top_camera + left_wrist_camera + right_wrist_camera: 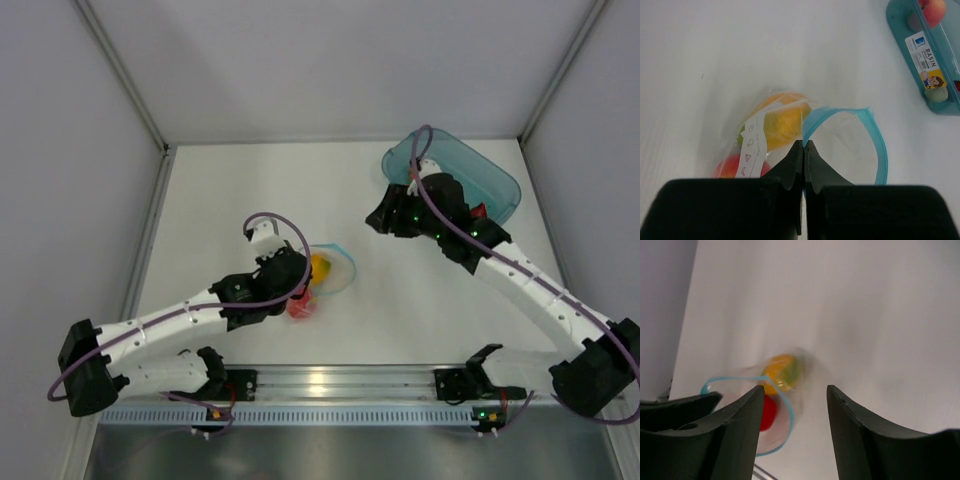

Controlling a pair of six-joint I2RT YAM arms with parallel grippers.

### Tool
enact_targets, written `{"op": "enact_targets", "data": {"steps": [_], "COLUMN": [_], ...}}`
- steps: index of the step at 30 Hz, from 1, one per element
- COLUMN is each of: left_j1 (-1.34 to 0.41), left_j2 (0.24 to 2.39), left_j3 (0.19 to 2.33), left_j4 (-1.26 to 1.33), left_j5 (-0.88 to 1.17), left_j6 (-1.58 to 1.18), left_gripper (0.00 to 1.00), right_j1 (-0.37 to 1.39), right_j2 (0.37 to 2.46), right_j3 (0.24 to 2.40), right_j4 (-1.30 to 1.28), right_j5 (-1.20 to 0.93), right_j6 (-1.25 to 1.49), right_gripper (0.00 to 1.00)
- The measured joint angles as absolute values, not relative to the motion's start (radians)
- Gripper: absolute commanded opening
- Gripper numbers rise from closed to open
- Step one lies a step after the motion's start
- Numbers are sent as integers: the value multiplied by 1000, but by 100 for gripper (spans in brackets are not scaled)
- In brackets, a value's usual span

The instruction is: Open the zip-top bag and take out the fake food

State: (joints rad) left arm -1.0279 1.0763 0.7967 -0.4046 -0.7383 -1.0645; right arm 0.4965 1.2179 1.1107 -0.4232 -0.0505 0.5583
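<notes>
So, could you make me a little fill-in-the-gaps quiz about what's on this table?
1. The left fingers are pinched ____ on the edge of the clear bag.
2. Inside the bag lie a yellow toy fruit and a ____ ball.
3. The blue zip strip forms a wide loop, so the bag's mouth is ____.
4. The teal tub stands on the robot's ____ side of the table.

Missing words: shut; red; open; right.

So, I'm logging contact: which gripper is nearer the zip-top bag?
Left. The left gripper pinches the rim of the zip-top bag; the right gripper hangs open, apart, near the tub.
</notes>
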Motion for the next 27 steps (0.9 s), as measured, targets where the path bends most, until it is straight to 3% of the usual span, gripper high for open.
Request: {"op": "enact_targets", "data": {"steps": [4, 15, 27], "left_j1": [-1028, -1028, -1028], "left_j2": [1084, 1091, 1062], "left_j3": [798, 799, 789], "left_j4": [-405, -405, -405], "left_j5": [-759, -776, -779], "left_j6": [-1102, -1131, -1145], "left_gripper": [0, 0, 0], "right_j1": [678, 984, 1091], "right_j2": [1171, 1307, 1548], "right_j3": [1055, 997, 1052], "right_j4": [-363, -207, -173], "right_j5": [-22, 164, 388], "right_j6": [659, 880, 1017], "right_gripper": [47, 46, 46]}}
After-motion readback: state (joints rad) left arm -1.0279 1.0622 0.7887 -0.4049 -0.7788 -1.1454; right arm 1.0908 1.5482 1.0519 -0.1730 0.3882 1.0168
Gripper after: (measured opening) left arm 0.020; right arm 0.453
